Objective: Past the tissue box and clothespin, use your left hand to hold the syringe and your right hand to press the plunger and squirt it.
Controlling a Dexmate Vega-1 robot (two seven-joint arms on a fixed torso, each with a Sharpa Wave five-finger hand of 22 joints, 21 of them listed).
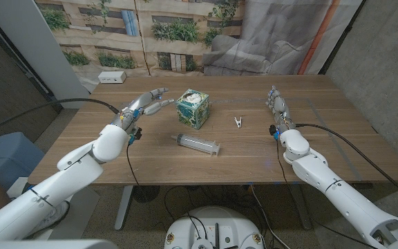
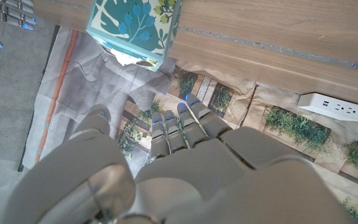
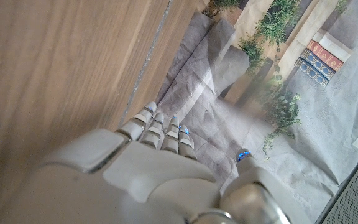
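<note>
presently on tabletop (image 1: 157, 155): syringe (image 1: 197, 144) lying untouched, tissue box (image 1: 193, 108), clothespin (image 1: 238, 122); left hand (image 1: 146, 104) and right hand (image 1: 278, 109) both empty, fingers extended apart.

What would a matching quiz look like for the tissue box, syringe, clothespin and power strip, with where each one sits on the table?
Things:
1. tissue box
2. syringe
3. clothespin
4. power strip

Places:
A. far left corner of the table
B. nearest the robot, in front of the box
C. between the box and the right hand
D. next to the left hand's fingertips

Pairs: 1-D, 2-B, 3-C, 4-A
</note>
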